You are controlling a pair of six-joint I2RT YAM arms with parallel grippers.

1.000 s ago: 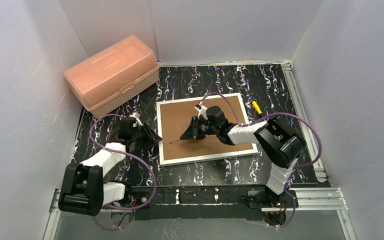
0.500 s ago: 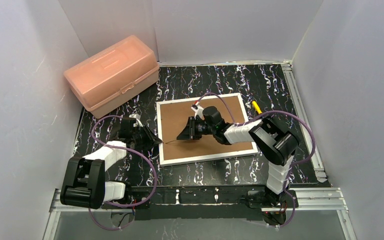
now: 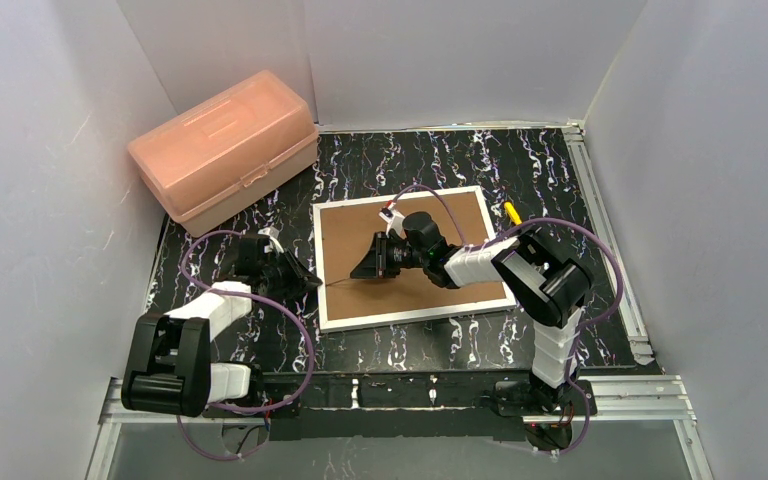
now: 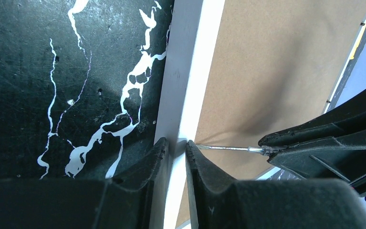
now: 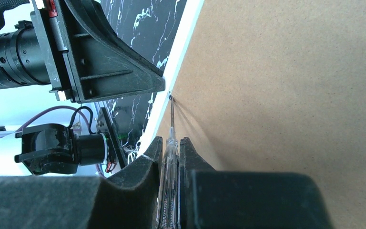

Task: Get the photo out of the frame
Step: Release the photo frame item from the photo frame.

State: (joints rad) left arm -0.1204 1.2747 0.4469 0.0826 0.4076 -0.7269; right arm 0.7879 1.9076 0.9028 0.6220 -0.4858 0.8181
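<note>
Top external view: the frame (image 3: 410, 312) lies flat, back up, in the middle of the black marbled table (image 3: 410, 160). Its brown board (image 3: 355, 235) faces the camera inside a thin white border. The photo does not show in any view; only the board is seen.

The left gripper (image 3: 305, 280) sits low at the frame's left border, towards the near corner. In the left wrist view its two fingers (image 4: 147, 176) stand close together with a narrow gap. The white border runs up through that gap, one fingertip on the table side and the other on the board side. Whether the tips pinch the border or only sit over it, I cannot tell.

The right gripper (image 3: 358, 275) reaches in over the board from the right, pointing at the left gripper. In the right wrist view its fingers (image 5: 143, 167) are closed on the clear handle of a screwdriver (image 5: 168, 191). The thin metal shaft sticks out ahead of them. The tip rests at the seam where the board meets the left border, just beside the left gripper's fingertips.

A pink box (image 3: 222, 148) stands at the far left corner of the table, well apart from the frame. A small yellow item (image 3: 511, 213) lies just beside the frame's right border.
</note>
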